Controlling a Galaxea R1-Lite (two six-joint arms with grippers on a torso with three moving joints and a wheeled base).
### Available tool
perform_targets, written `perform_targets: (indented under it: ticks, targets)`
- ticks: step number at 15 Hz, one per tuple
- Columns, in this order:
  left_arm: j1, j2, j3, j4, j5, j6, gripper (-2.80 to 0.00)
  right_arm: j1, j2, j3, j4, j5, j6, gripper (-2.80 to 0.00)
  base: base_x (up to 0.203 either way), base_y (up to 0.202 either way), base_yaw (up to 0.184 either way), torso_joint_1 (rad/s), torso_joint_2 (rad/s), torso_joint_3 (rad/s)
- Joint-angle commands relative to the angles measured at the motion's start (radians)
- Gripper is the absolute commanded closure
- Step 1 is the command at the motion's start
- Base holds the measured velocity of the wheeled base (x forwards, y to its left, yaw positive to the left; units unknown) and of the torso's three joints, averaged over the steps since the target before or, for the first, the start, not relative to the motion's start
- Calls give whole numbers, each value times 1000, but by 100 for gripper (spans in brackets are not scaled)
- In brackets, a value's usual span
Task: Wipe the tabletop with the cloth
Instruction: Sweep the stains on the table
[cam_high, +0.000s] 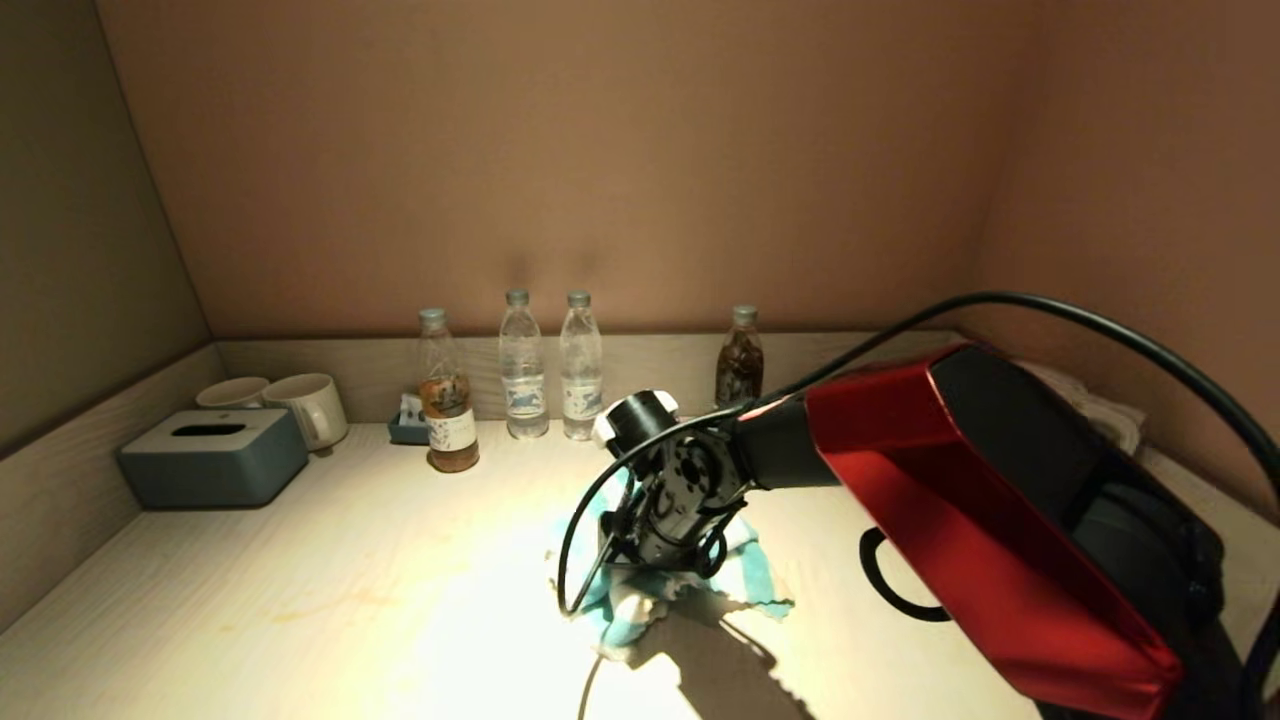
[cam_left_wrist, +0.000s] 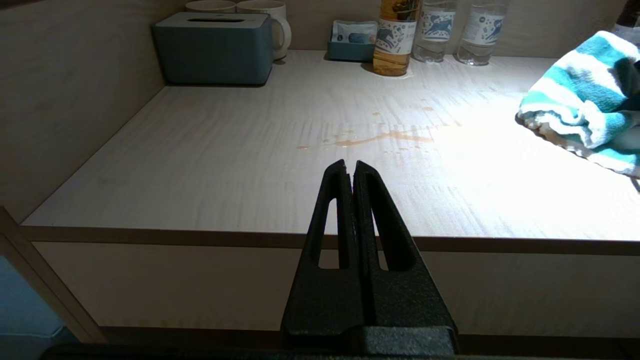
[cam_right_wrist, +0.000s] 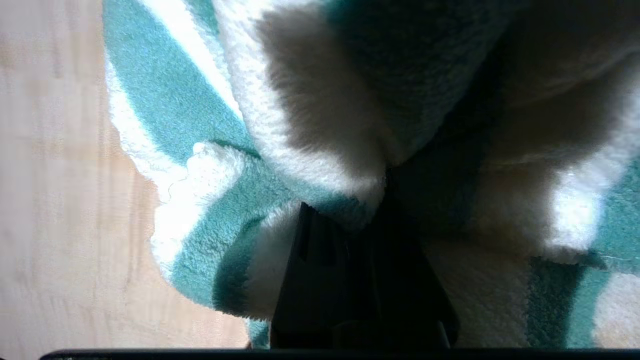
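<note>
The teal and white striped cloth (cam_high: 762, 586) lies bunched on the pale wood-grain tabletop (cam_high: 300, 580) near its middle. My right gripper (cam_high: 652, 560) points down into it and is shut on a fold of the cloth (cam_right_wrist: 200, 200); the fingertips (cam_right_wrist: 350, 260) are buried in the pile. In the left wrist view the cloth (cam_left_wrist: 575, 100) sits at the right of the tabletop (cam_left_wrist: 225, 165), and a thin brownish spill streak (cam_left_wrist: 380, 137) lies left of it. My left gripper (cam_left_wrist: 350, 165) is shut and empty, held level in front of the counter's front edge.
A grey-blue tissue box (cam_high: 212, 457) and two mugs (cam_high: 312, 405) stand at the back left. Several bottles (cam_high: 523, 365) and a small sachet tray (cam_high: 408, 428) line the back rim. A white cloth (cam_high: 1090, 405) lies at the back right. Walls enclose three sides.
</note>
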Motion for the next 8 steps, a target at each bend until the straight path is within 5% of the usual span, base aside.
perform_targets:
  ticks: [1, 8]
  targets:
    - [0, 2, 0, 0, 1, -1, 0, 33, 54, -78, 85, -1, 2, 0, 0, 0, 0, 0, 0, 0]
    - [0, 2, 0, 0, 1, -1, 0, 62, 68, -117, 106, -1, 2, 0, 0, 0, 0, 0, 0, 0]
